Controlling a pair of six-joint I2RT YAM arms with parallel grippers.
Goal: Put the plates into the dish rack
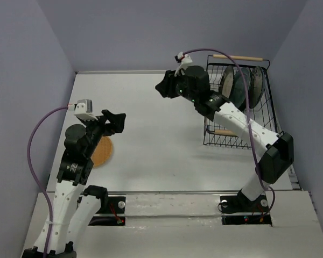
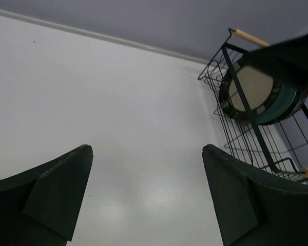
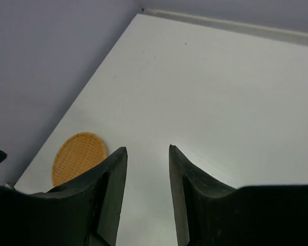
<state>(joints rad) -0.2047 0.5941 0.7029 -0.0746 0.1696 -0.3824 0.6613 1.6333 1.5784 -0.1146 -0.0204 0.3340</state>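
Near left, the orange-tan plate (image 1: 105,153) lies flat on the worktop (image 1: 151,161) beside the wide-open, empty left pincer (image 1: 117,121), held high and pointing sideways. Farther right, the narrowly parted right pincer (image 1: 162,89) hangs empty beside the dish rack (image 1: 261,115), which props the other plates (image 1: 239,83) on edge.

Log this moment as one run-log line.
left gripper open, empty | right gripper open, empty, left of rack | plates upright in rack | orange plate flat on table

Your worktop (image 1: 151,118) layout
Dish rack (image 1: 264,102) at 2 o'clock, plates (image 1: 242,83) standing inside; lone plate (image 1: 103,152) flat at 8 o'clock.
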